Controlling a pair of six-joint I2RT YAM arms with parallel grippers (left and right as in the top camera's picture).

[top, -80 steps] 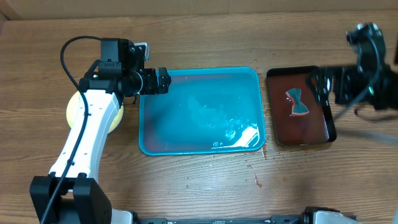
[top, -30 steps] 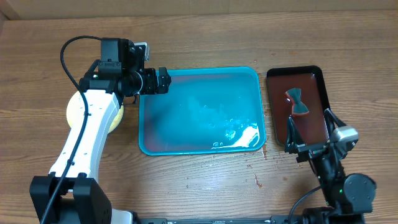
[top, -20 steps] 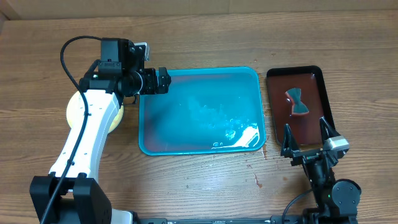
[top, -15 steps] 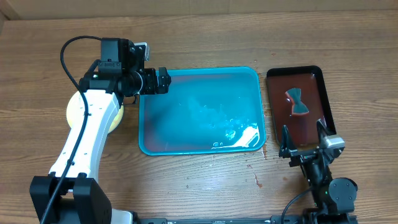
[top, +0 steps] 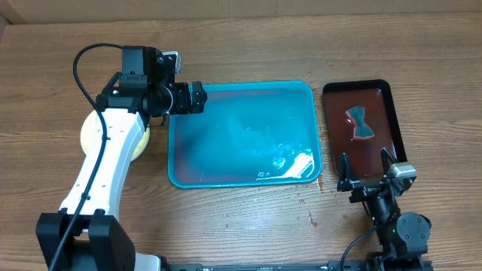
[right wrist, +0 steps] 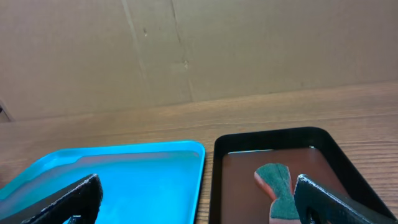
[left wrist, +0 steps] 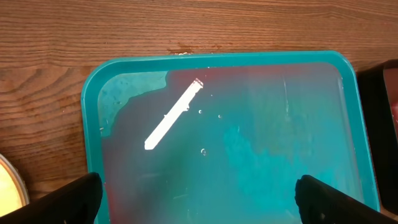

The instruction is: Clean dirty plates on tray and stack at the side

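The turquoise tray (top: 226,154) lies in the middle of the table, wet, with a faint red film and no plate on it. It also shows in the left wrist view (left wrist: 261,137) and the right wrist view (right wrist: 130,180). A pale yellow-green plate (top: 88,135) lies left of the tray, mostly hidden under my left arm; its edge shows in the left wrist view (left wrist: 9,183). No other plate can be made out. My left gripper (top: 199,97) (left wrist: 199,202) is open and empty over the tray's back left corner. My right gripper (top: 367,175) (right wrist: 199,205) is open and empty at the brown tray's front edge.
A narrow dark brown tray (top: 380,147) (right wrist: 242,168) stands right of the turquoise tray and holds a green-topped sponge (top: 361,123) (right wrist: 278,185). Small red drops (top: 311,218) mark the wood in front of the trays. A cardboard wall (right wrist: 199,50) stands behind the table.
My right arm has come from over the brown tray's back right down to the table's front, and its open gripper now sits at the brown tray's front edge. The left arm has not moved.
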